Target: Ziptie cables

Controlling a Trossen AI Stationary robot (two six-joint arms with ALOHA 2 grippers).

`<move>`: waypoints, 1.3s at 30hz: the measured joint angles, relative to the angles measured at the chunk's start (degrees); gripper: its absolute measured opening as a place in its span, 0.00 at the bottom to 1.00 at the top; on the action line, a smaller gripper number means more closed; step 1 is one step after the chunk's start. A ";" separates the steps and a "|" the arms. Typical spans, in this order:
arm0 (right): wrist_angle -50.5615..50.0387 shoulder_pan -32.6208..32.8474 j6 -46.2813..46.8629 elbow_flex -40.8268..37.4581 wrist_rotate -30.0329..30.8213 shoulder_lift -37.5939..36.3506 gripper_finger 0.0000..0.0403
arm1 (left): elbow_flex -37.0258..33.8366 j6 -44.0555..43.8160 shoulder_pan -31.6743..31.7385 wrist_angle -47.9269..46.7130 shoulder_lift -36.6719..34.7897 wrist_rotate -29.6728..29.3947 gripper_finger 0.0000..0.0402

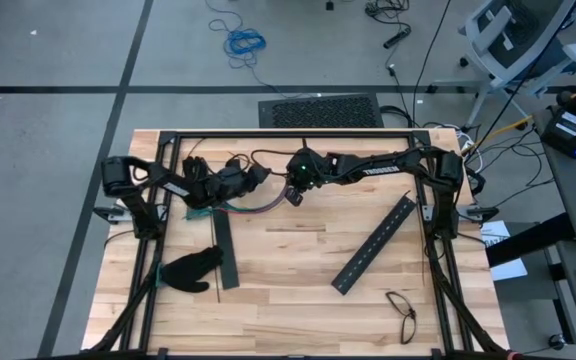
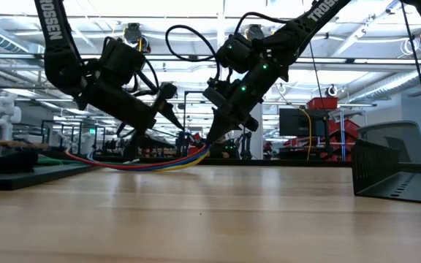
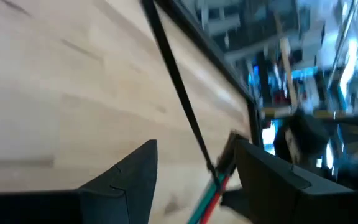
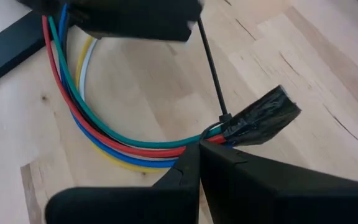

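Red, blue and green cables curve over the surface, your ziptie already looped round them; right claw pinches that end, left claw spread, tightening remains.

Crowded along the far side of the table: left claw and right claw close together over the cables, leaving little passage between. Blocked at near left by a black glove and a plain bar; at right by a second bar, lying diagonally. Open wood between the two bars. Eyeglasses near the front right corner.
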 joint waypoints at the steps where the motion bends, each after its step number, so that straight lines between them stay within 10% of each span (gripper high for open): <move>1: 0.02 0.00 0.00 0.00 0.00 0.00 0.00 | 0.00 -0.92 0.02 0.13 0.17 -1.34 0.52; 15: 1.50 0.02 0.02 0.02 -0.22 0.00 0.00 | 7.87 0.73 0.07 0.42 6.07 -4.44 0.50; 24: 1.87 -2.06 0.02 0.02 -0.12 0.00 0.00 | 8.98 7.18 0.46 0.24 5.17 -2.22 0.02; 39: -1.70 -2.60 7.13 -1.81 -0.28 -0.08 0.00 | 4.28 12.81 2.10 0.13 -2.12 -1.85 0.00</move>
